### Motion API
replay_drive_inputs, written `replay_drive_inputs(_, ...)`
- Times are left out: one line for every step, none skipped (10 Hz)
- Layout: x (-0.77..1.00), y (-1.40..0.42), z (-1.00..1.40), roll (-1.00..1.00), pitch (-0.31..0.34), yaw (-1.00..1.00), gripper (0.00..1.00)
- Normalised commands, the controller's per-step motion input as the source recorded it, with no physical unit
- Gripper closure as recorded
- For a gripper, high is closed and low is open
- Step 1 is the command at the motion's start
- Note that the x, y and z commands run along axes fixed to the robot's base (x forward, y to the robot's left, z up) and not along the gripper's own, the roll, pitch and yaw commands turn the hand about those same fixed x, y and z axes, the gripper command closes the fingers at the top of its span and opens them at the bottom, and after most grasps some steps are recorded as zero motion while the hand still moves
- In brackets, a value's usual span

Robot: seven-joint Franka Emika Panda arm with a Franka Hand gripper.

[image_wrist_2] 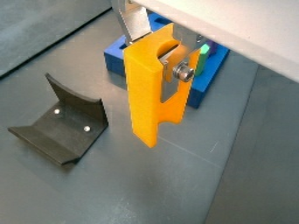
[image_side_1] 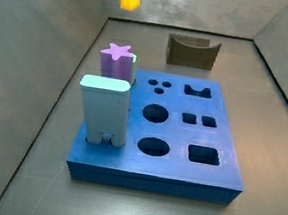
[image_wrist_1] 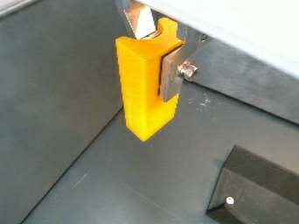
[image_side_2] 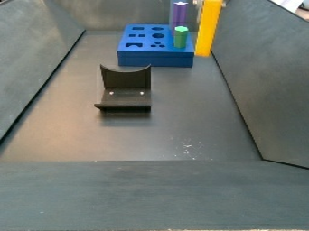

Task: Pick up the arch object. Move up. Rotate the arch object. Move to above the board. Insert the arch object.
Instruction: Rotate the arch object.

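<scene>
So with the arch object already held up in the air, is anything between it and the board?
Nothing visible. The gripper holds the arch object clear of the floor, with only open air between it and the board. The fixture sits off to one side. On the board itself, the purple star peg and pale block occupy one edge.

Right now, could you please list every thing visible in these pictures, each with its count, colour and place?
arch object: one, yellow-orange, held off the floor, hanging upright.
board: one, blue, on the floor, with round, square and crown-shaped holes.
star peg: one, purple, standing in the board.
tall block: one, pale green-white, standing in the board beside the star peg.
fixture: one, dark, on the floor apart from the board.
gripper: one, above the floor; silver fingers clamp the arch object near its top.
</scene>
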Motion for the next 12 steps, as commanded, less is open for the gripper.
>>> replay_drive_inputs(0.04,-0.01,0.67,0.02,0.081,0.02,1.00)
replay_drive_inputs(0.03,-0.01,0.59,0.03,0.079,0.02,1.00)
replay_drive_inputs(0.02,-0.01,0.43,0.04,0.081,0.02,1.00)
replay_drive_inputs(0.01,-0.01,0.30,0.05,0.083,0.02,1.00)
replay_drive_inputs(0.00,0.00,0.00,0.08,0.114,-0.87,1.00)
replay_drive_inputs(0.00,0.00,-0.11,0.08,0.108,-0.85,1.00)
replay_drive_inputs(0.02,0.01,-0.10,0.05,0.082,-0.58,1.00)
replay_drive_inputs(0.03,0.02,-0.05,0.04,0.056,-0.34,1.00)
replay_drive_inputs(0.04,0.02,-0.04,0.04,0.050,-0.22,1.00)
replay_drive_inputs(0.05,0.01,0.00,0.00,0.000,-1.00,1.00)
replay_drive_inputs(0.05,0.01,0.01,0.00,-0.002,-1.00,1.00)
replay_drive_inputs(0.05,0.01,0.01,0.00,-0.001,-1.00,1.00)
